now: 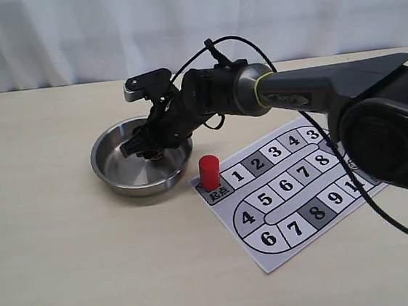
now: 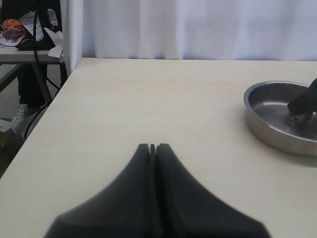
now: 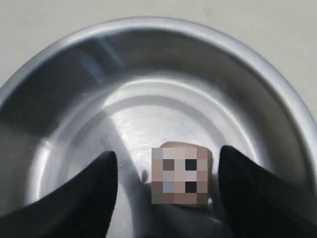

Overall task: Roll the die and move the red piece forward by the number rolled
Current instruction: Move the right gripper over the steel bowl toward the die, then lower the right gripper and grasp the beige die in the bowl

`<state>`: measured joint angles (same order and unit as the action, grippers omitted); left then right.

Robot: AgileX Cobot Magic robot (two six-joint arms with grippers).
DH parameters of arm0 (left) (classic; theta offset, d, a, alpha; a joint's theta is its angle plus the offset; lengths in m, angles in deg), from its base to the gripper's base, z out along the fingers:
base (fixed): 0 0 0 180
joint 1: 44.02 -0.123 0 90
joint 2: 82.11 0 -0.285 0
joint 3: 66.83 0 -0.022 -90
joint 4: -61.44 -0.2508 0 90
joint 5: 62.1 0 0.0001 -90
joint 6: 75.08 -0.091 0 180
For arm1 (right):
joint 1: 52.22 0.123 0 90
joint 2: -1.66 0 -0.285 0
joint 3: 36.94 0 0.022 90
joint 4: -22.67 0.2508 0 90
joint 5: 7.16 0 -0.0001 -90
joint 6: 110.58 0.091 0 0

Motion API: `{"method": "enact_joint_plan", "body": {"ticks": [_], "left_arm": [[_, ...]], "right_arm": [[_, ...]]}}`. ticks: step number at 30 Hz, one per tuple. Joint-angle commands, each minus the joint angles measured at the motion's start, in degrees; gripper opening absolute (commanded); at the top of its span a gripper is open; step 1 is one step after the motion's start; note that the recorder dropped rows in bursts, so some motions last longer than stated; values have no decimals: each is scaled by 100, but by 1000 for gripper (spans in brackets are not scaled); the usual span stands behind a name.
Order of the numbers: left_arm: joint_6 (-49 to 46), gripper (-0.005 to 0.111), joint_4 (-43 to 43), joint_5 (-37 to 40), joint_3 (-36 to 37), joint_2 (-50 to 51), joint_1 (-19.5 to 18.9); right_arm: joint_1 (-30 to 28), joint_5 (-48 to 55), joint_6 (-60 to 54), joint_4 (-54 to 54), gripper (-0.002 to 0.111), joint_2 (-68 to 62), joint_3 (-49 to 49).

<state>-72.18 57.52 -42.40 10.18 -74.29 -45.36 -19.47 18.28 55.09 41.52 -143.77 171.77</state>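
Pale wooden die (image 3: pixel 181 173) with black pips

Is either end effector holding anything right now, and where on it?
Nothing held. The right end effector is open around the die in the bowl, gaps on both sides; the left end effector is shut, empty.

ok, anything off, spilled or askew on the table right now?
Nothing spilled or damaged. The die sits in the steel bowl inside the open right claw; the red piece stands upright on the board, on its start square. Only quirk: the board lies skewed to the table edge, though flat.
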Motion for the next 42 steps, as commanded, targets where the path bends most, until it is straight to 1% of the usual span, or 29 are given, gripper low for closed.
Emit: {"method": "enact_joint_plan", "body": {"ticks": [1,17,19,20,21,22,23,24,25,26,30,35,40,42], "left_arm": [[36,0,0,-76,21,-3,-2],[36,0,0,-76,21,-3,-2],[36,0,0,-76,21,-3,-2],[36,0,0,-76,21,-3,-2],[36,0,0,-76,21,-3,-2],[36,0,0,-76,21,-3,-2],[36,0,0,-76,21,-3,-2],[36,0,0,-76,21,-3,-2],[36,0,0,-76,21,-3,-2],[36,0,0,-76,21,-3,-2],[36,0,0,-76,21,-3,-2],[36,0,0,-76,21,-3,-2],[36,0,0,-76,21,-3,-2],[36,0,0,-76,21,-3,-2]], "right_arm": [[8,-287,-2,-47,57,-52,48],[8,-439,9,-29,56,-230,48],[8,-439,17,-29,53,-230,48],[8,-423,17,-29,45,-230,48],[8,-423,17,-29,41,-230,48],[8,-423,17,-29,31,-230,48],[8,-423,17,-29,27,-230,48],[8,-392,17,-29,18,-230,72],[8,-392,17,-29,14,-216,75],[8,-292,17,-29,5,-186,114],[8,62,21,14,4,64,130],[8,1211,21,-49,4,642,130],[8,1920,6,-77,4,1179,93],[-3,2046,77,-275,4,1340,-58]]}}
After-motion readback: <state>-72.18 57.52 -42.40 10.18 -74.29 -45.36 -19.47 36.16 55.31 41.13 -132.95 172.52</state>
